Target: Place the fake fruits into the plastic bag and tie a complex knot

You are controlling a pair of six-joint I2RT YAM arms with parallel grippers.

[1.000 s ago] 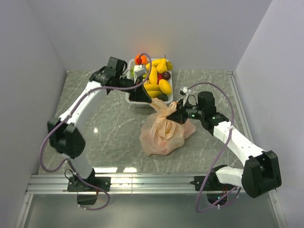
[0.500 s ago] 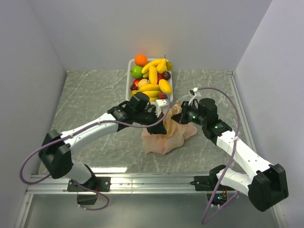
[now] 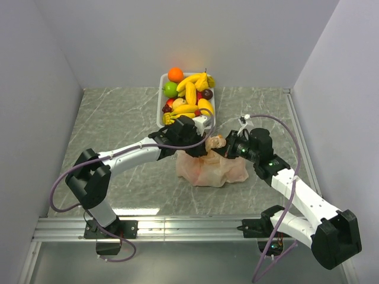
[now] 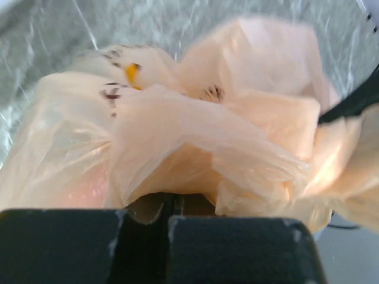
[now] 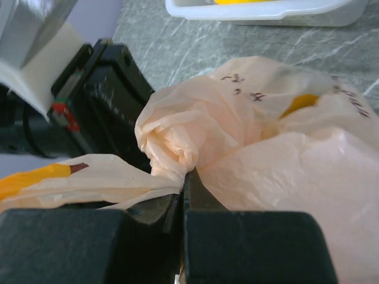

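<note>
White-shelled along left arm (image 3: 133, 155) and right arm (image 3: 308, 198), black at joints; trailed by 2 purple-grey cables (image 3: 52, 194); tipped with scuffed black fingers (image 4: 237, 248).

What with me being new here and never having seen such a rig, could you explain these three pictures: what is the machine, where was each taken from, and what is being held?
The machine is two robot arms bolted at the near edge of a table. The wide picture comes from a fixed camera above and behind them, with the left arm on the left and the right arm on the right. The other two pictures come from a camera on each wrist. The black blocks along the bottom are that gripper's own fingers. On the table sit a white tray of plastic fruits at the far side and a peach bag in the middle. The left gripper and right gripper are both shut on the bag's bunched top.
</note>
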